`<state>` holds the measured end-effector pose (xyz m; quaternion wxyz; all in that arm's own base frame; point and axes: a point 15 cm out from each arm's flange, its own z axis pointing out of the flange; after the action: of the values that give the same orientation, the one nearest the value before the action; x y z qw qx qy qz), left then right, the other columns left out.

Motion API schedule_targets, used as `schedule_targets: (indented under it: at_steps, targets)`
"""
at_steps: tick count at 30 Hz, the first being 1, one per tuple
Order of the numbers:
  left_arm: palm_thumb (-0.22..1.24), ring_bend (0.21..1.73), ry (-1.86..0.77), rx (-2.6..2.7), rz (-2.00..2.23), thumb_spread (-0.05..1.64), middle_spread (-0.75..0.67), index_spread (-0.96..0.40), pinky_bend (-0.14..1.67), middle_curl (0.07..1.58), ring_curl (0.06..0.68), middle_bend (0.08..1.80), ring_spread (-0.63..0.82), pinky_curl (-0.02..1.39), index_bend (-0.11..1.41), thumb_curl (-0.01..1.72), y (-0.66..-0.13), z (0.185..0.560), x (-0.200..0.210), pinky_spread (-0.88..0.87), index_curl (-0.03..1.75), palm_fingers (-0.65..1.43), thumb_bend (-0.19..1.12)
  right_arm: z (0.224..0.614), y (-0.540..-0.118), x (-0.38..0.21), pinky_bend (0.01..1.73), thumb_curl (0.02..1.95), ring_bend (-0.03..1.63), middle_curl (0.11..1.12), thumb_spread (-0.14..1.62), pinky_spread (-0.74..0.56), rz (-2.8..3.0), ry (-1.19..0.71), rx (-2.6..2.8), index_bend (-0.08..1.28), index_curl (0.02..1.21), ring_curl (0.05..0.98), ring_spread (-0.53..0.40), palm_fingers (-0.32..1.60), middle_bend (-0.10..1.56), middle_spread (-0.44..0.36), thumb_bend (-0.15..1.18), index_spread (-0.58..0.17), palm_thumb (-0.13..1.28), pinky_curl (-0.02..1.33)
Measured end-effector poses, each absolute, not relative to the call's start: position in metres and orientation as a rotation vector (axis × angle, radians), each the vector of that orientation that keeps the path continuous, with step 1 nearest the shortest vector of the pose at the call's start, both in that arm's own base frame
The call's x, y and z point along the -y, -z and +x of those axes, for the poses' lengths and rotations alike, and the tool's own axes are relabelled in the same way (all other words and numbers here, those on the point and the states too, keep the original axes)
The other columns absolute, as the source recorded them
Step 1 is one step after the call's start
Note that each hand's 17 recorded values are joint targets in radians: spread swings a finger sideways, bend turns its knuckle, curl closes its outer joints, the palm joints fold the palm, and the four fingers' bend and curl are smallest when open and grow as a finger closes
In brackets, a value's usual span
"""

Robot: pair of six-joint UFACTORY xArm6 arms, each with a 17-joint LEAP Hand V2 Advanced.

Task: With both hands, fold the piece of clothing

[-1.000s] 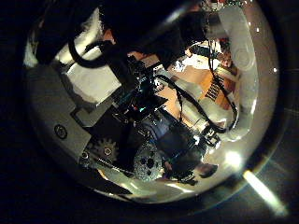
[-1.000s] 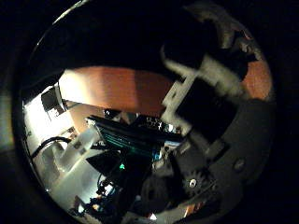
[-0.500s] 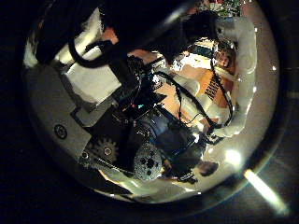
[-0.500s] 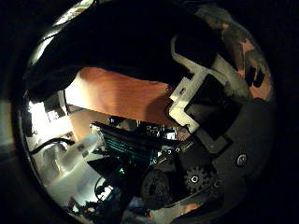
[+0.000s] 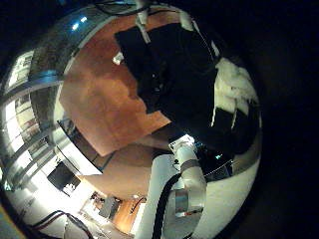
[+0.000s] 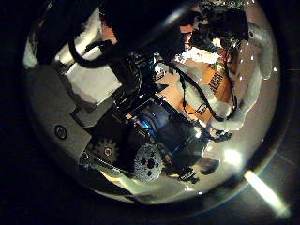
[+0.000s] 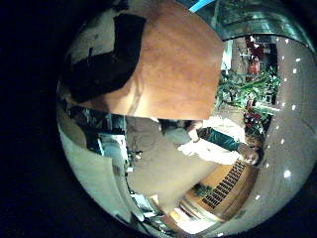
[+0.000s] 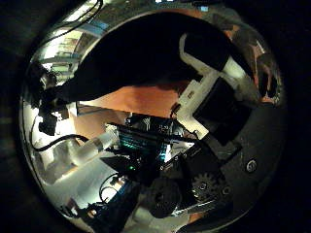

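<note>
While the dark, limp cloth garment (image 8: 136, 53) spreads close across both palms over the flat wooden table top (image 7: 178, 69), neither left hand (image 5: 234, 90) nor right hand (image 8: 214, 83) looks nearer, & can't tell if fingers grip it.

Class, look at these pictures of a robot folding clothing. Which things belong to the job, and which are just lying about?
Part of the job: the garment, the table it lies on, the left hand, the right hand.

Just about: the plants in the room beyond the table.
</note>
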<state>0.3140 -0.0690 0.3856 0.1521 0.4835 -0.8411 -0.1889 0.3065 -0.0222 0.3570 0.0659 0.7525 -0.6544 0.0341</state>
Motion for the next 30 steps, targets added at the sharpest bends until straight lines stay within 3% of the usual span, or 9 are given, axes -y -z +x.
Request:
schedule_targets:
  at_steps: [5,11,24,26,28,29,30]
  targets:
    - [0.78,1.42,0.526,2.416,1.453,1.09,-0.66,-0.6,1.26,1.12,0.536,0.87,-0.43,0.7,0.23,0.68,-0.367,0.358,0.068,-0.55,1.55,1.09,-0.01,0.349,-0.35,0.022,1.29,0.64,1.34,0.94,1.23,-0.21,2.239,-0.051,1.946,0.83,1.07,0.728,-0.219,1.05,1.15,-0.19,-0.01,-0.412,0.96,0.8]
    - [0.78,1.42,0.518,2.416,1.539,1.09,-0.66,-0.59,1.26,1.13,0.537,0.86,-0.42,0.71,0.22,0.68,-0.321,0.421,0.076,-0.56,1.55,1.06,-0.01,0.414,-0.304,0.024,1.29,0.64,1.34,0.94,1.23,-0.22,2.173,0.055,1.87,0.82,1.08,0.739,-0.223,1.02,1.15,-0.191,-0.01,-0.413,0.96,0.83]
    - [0.71,1.37,0.573,2.483,1.648,1.04,-0.66,-0.56,1.16,1.13,0.531,0.82,-0.43,0.72,0.19,0.6,-0.228,0.508,0.08,-0.58,1.53,1.0,-0.03,0.52,-0.206,0.022,1.26,0.59,1.35,0.96,1.27,-0.24,2.113,0.158,1.803,0.77,1.1,0.757,-0.236,0.93,1.14,-0.197,-0.02,-0.429,0.89,0.86]
    - [0.66,1.32,0.587,2.509,1.677,1.03,-0.66,-0.56,1.11,1.11,0.522,0.81,-0.45,0.72,0.18,0.58,-0.217,0.521,0.074,-0.59,1.51,0.91,-0.04,0.526,-0.194,0.025,1.23,0.56,1.35,0.94,1.28,-0.27,2.099,0.16,1.816,0.7,1.09,0.751,-0.235,0.88,1.11,-0.197,-0.03,-0.434,0.84,0.84]
    - [0.59,1.27,0.598,2.516,1.716,1.03,-0.65,-0.55,1.07,1.09,0.52,0.76,-0.46,0.72,0.16,0.55,-0.209,0.53,0.067,-0.6,1.46,0.7,-0.05,0.538,-0.19,0.028,1.2,0.53,1.36,0.9,1.29,-0.31,2.113,0.125,1.848,0.59,1.05,0.742,-0.242,0.77,1.04,-0.204,-0.03,-0.438,0.81,0.82]
    - [0.56,1.27,0.594,2.519,1.734,1.03,-0.63,-0.54,1.06,1.07,0.522,0.69,-0.46,0.72,0.13,0.54,-0.206,0.535,0.065,-0.59,1.42,0.57,-0.06,0.545,-0.188,0.03,1.19,0.52,1.36,0.89,1.3,-0.34,2.125,0.101,1.868,0.45,1.01,0.736,-0.248,0.59,0.99,-0.204,-0.03,-0.431,0.78,0.82]
    - [0.53,1.27,0.589,2.521,1.756,1.04,-0.6,-0.53,1.07,1.05,0.521,0.61,-0.45,0.73,0.09,0.53,-0.205,0.539,0.062,-0.59,1.39,0.43,-0.06,0.553,-0.189,0.032,1.2,0.51,1.37,0.88,1.3,-0.35,2.14,0.073,1.891,0.42,1.01,0.74,-0.248,0.58,0.98,-0.204,-0.03,-0.429,0.77,0.82]
